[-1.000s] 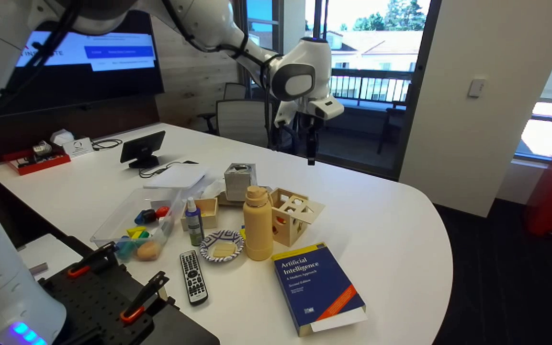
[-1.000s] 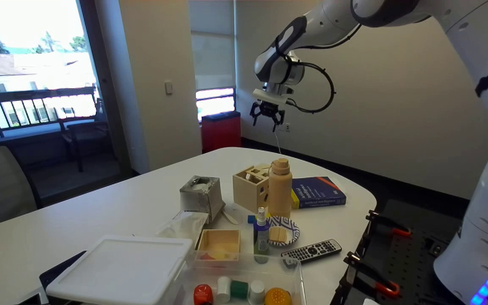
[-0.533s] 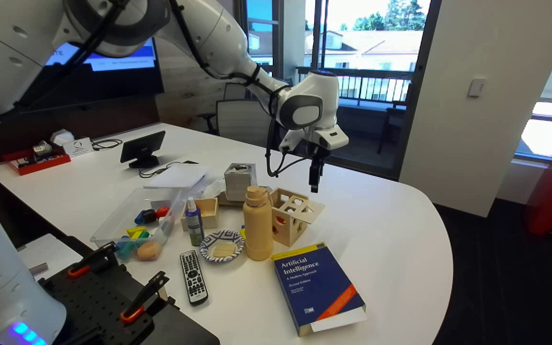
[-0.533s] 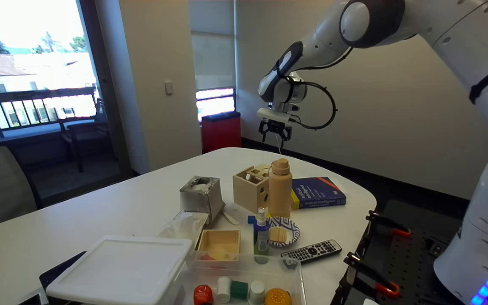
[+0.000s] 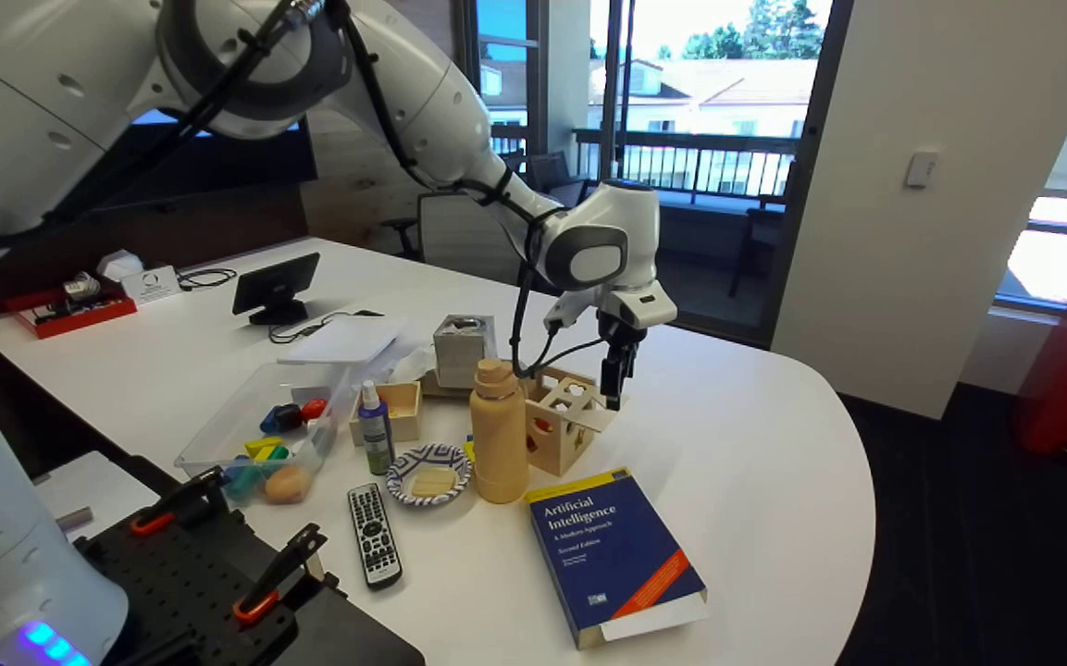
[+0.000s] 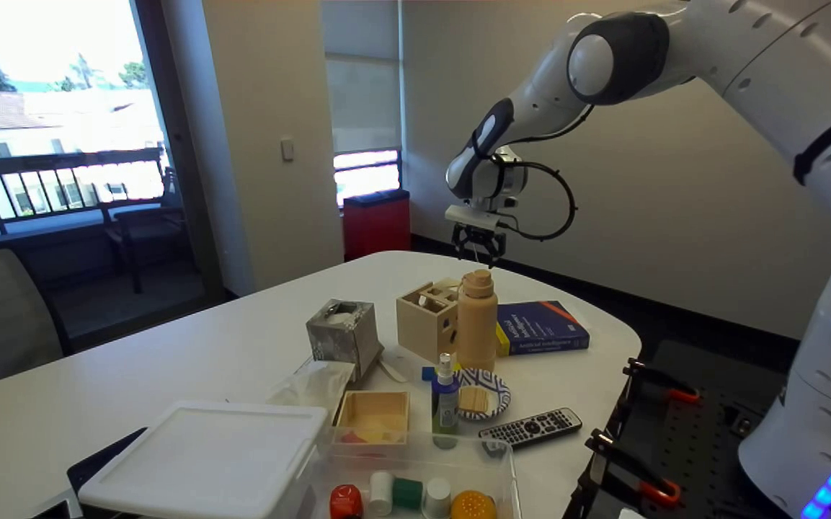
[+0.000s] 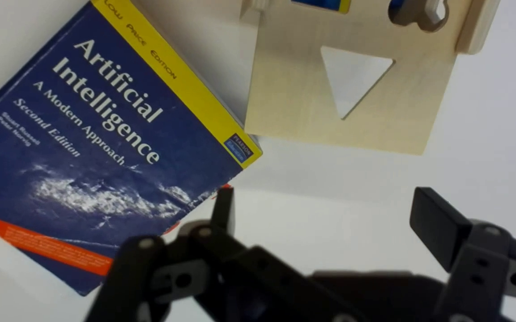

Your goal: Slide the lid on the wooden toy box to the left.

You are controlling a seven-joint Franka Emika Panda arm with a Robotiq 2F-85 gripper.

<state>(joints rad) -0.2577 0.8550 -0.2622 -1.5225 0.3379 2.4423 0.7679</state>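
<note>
While the gripper (image 7: 325, 206) gapes — wide — it hovers.

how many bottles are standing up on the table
2. A tan bottle stands beside the wooden toy box, and a spray bottle stands next to the patterned bowl. Both show in both exterior views; a small one behind other things could be hidden.

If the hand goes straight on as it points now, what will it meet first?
Probably the white tabletop, seen beyond the open hand; but depth is unclear, and the overhanging wooden lid might come first.
</note>
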